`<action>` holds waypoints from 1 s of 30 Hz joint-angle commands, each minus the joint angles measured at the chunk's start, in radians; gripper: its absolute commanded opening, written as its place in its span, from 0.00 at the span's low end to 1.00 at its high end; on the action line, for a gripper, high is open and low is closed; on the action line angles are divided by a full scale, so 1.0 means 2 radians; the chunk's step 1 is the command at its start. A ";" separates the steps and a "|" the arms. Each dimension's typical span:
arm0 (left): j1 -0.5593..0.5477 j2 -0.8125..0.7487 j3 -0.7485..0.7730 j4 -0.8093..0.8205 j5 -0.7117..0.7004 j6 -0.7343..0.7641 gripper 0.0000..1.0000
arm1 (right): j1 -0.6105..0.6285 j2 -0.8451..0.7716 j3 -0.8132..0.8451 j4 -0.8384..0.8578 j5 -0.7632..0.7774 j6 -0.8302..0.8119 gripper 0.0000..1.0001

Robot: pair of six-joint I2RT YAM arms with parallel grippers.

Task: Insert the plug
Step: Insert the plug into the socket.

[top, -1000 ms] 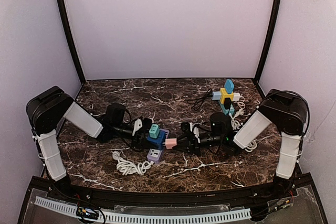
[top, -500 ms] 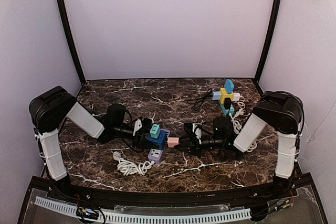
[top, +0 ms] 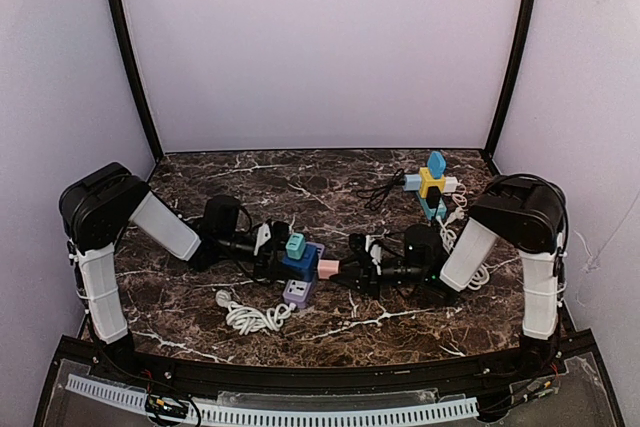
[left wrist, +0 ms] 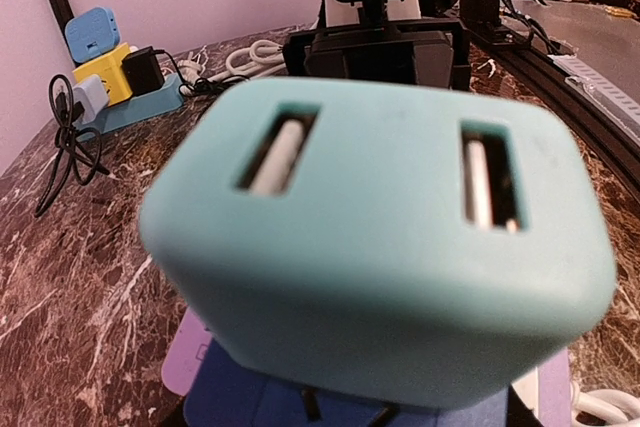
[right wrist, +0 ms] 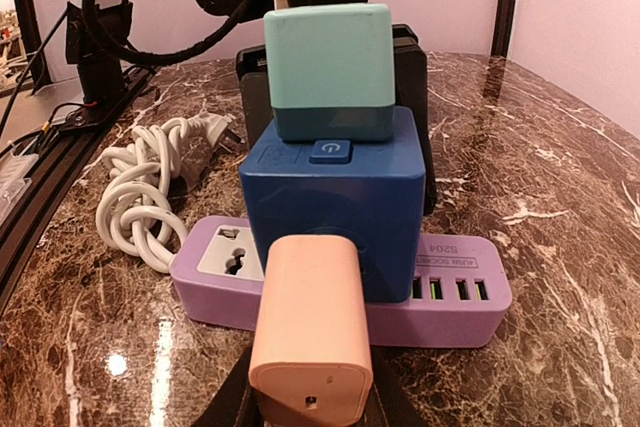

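1. At the middle of the marble worktop (top: 380, 332), between the two arms, a purple power strip (top: 296, 293) is laid flat. A white cable (top: 245, 315) is coiled just beside its near left end.
2. A blue cube adapter (right wrist: 340, 197) is seated on the strip. A teal charger (right wrist: 325, 67) is set on the cube's top face, and two slots are seen in the charger's end in the left wrist view.
3. The pink plug (right wrist: 310, 327) is held by the right gripper (top: 338, 270), whose jaws are closed narrowly on the plug's sides.
4. The plug is held level above the strip, with its front end right at the side face of the blue cube adapter that is turned towards the right arm.
5. Whether the prongs have entered that face cannot be told, since the joint is hidden by the plug's own body.
6. The left gripper (top: 275, 250) is placed at the opposite side of the cube. Its jaws are set about half apart and, in the right wrist view, are seen flanking the blue cube adapter on both sides, so that it is gripped.
7. A cluster of coloured adapters (top: 432, 185) is stood well apart near the far right corner, with a black cable (top: 380, 190) lying beside it.
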 commanded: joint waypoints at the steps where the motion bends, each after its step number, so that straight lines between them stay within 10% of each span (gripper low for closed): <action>1: -0.006 0.039 -0.021 -0.073 -0.042 0.066 0.01 | 0.001 0.020 0.037 0.056 0.038 0.013 0.00; 30: -0.009 0.056 -0.010 -0.075 -0.029 0.066 0.00 | 0.016 0.095 0.235 -0.049 0.040 0.106 0.00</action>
